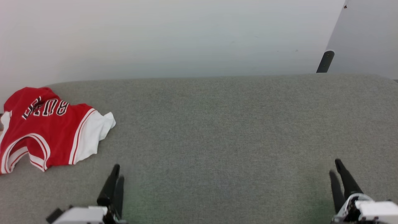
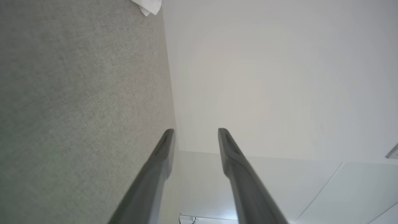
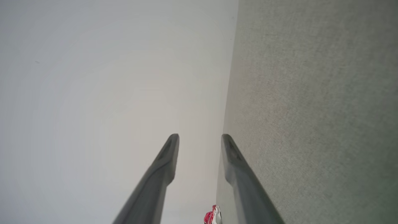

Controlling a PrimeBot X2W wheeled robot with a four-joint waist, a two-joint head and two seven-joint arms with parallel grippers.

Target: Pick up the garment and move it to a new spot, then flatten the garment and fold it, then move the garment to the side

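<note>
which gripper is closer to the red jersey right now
Left. The left gripper is just beside the jersey; the right gripper is far across the grey surface from it.

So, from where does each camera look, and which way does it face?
Head view: on the head, facing forward and down at the grey fabric surface; red BULLS jersey far left; left gripper and right gripper at the bottom corners.
Left wrist view: on the left wrist, rolled sideways, facing the white wall along its open fingers.
Right wrist view: on the right wrist, likewise rolled, open fingers toward the wall.
Shared: both wrist views catch the surface, the wall and a scrap of the jersey.
</note>
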